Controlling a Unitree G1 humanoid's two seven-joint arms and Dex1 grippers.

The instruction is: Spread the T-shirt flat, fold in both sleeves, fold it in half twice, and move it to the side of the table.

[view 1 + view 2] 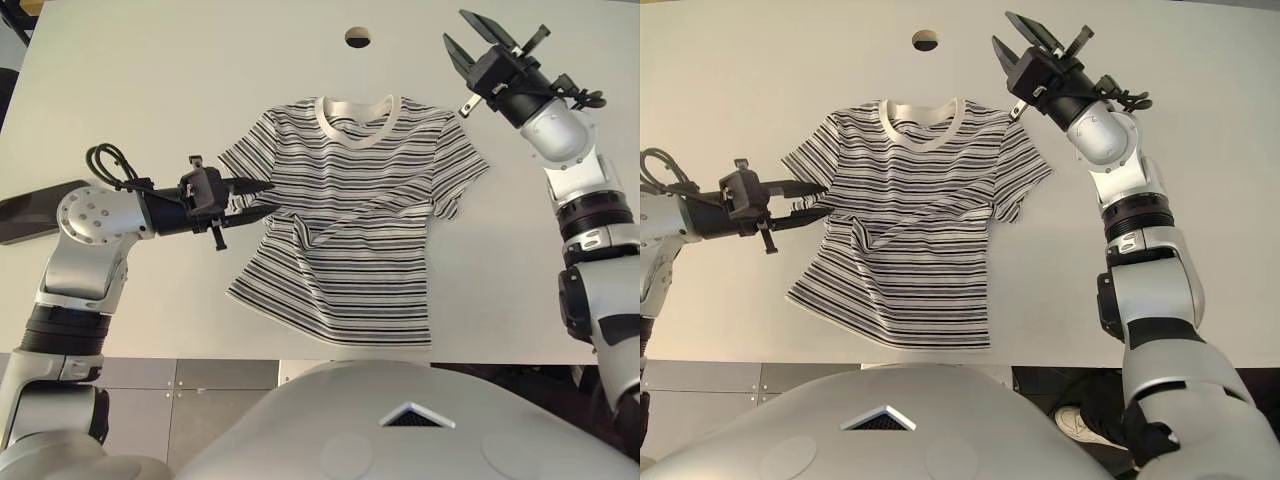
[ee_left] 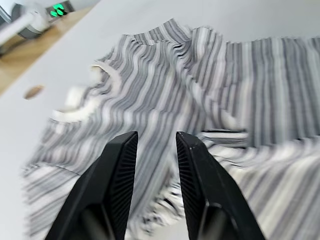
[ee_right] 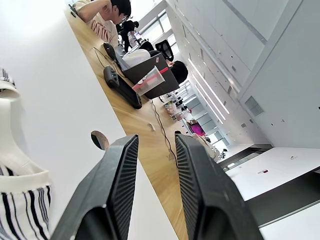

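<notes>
A short-sleeved T-shirt point(image 1: 345, 215) in black, grey and white stripes, with a cream ribbed collar point(image 1: 327, 122), lies front-up in the middle of the plain white tabletop point(image 1: 150, 90). Its collar points away from the robot and its hem lies near the tabletop's front edge. The body is mostly spread out. A bunched crease point(image 1: 305, 238) rises in the fabric on the robot's left side, and the hem there runs at a slant. The left sleeve point(image 1: 240, 160) lies open. The right sleeve point(image 1: 455, 185) is open and mostly flat.

The left gripper point(image 1: 272, 197) sits low at the shirt's left edge, just under the left sleeve, with its tips over the striped cloth. Its jaws stand narrowly apart and hold nothing.

The right gripper point(image 1: 454, 27) is raised above the tabletop beyond the shirt's right shoulder, clear of the fabric, with its jaws parted and empty.

A small round hole point(image 1: 357, 37) is set in the tabletop beyond the collar.
</notes>
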